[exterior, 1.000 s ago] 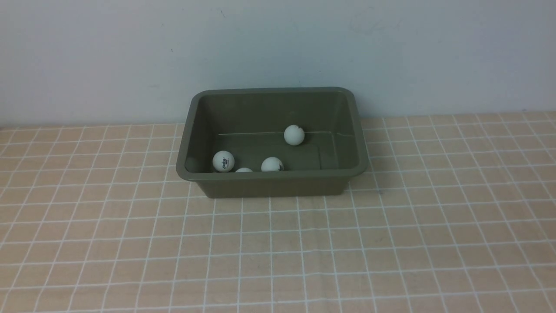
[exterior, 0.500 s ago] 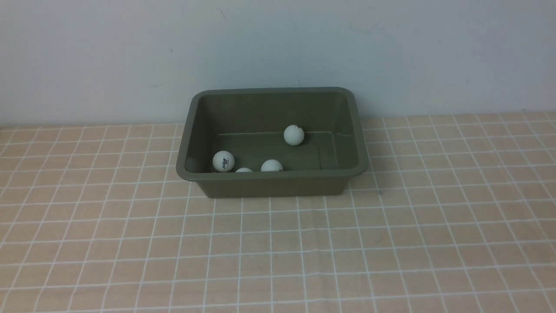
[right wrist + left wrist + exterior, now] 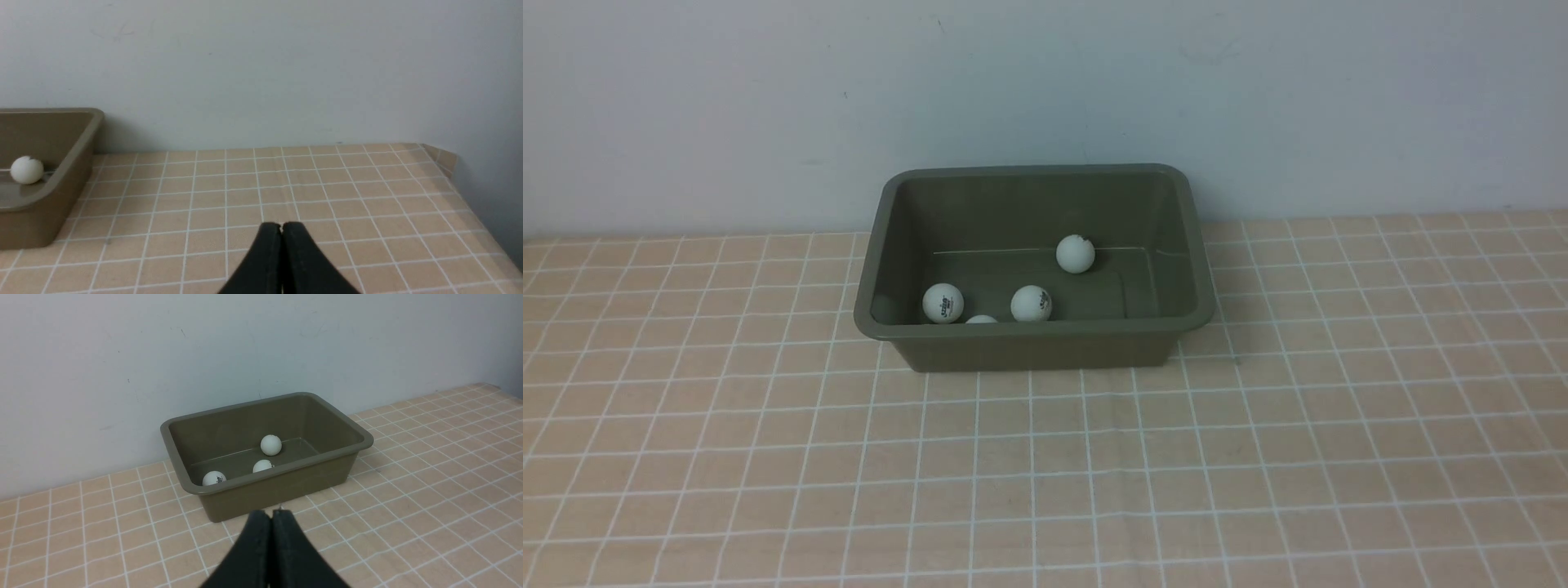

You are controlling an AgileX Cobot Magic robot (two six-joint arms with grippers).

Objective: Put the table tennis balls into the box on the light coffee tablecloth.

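The olive-green box (image 3: 1029,332) stands at the back of the light coffee tablecloth (image 3: 1045,457), against the wall. Several white table tennis balls lie inside it: one near its far wall (image 3: 1076,253), one at the near left (image 3: 943,303), one in the near middle (image 3: 1031,303), and one mostly hidden behind the near rim (image 3: 981,318). Neither arm shows in the front view. My left gripper (image 3: 271,514) is shut and empty, well in front of the box (image 3: 286,490). My right gripper (image 3: 281,226) is shut and empty, off to the box's (image 3: 41,220) right.
A pale wall (image 3: 1045,98) rises right behind the box. In the right wrist view the cloth's far right corner (image 3: 443,157) and the table's right edge show.
The ball in the near middle of the box has rolled a little away from the near rim. Nothing else but my right arm has moved.
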